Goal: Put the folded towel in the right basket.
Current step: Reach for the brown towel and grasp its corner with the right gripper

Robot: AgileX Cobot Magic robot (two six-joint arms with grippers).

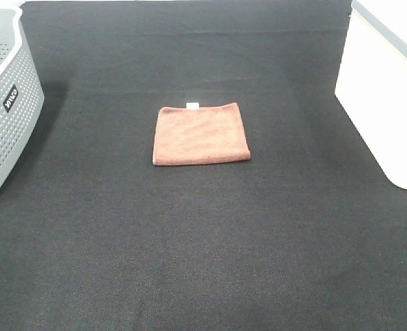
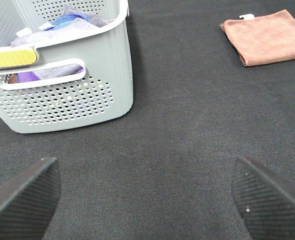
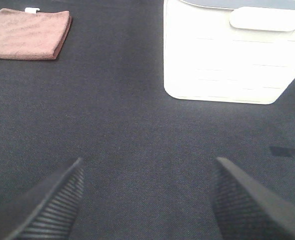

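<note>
A folded brown towel (image 1: 201, 134) with a small white tag lies flat in the middle of the black table. It also shows in the left wrist view (image 2: 267, 37) and the right wrist view (image 3: 28, 34). The white right basket (image 1: 388, 89) stands at the right edge; the right wrist view shows its wall (image 3: 227, 60). Neither arm appears in the exterior high view. My left gripper (image 2: 147, 195) is open and empty over bare cloth, far from the towel. My right gripper (image 3: 147, 200) is open and empty, short of the white basket.
A grey perforated basket (image 1: 3, 110) stands at the left edge. The left wrist view shows it (image 2: 62, 90) holding several coloured cloths. Black cloth (image 1: 203, 248) covers the table between the baskets.
</note>
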